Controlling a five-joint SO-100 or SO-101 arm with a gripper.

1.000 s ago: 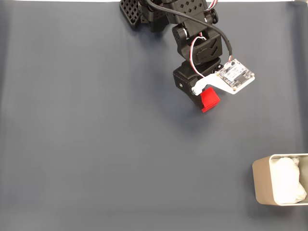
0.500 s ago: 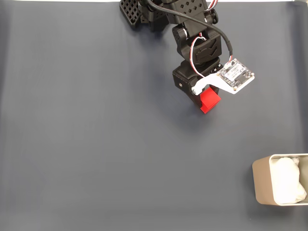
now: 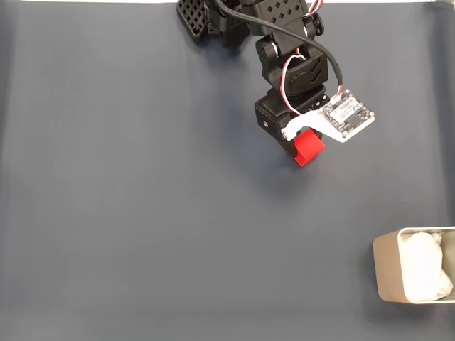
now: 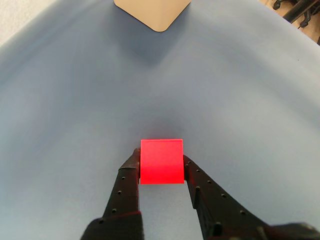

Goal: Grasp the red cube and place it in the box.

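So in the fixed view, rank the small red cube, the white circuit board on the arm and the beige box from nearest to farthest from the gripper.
1. Small red cube, between the gripper's fingers.
2. White circuit board, just up-right on the arm.
3. Beige rectangular box, far off at the lower-right edge.

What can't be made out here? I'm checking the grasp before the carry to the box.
- Fixed view: the gripper fingertips are hidden under the arm and the white camera board; the red cube shows only partly.
- Fixed view: the box is cut off by the right edge.
- Wrist view: only a corner of the box shows, cut by the top edge.
- Whether the cube is lifted off the mat: unclear in both.
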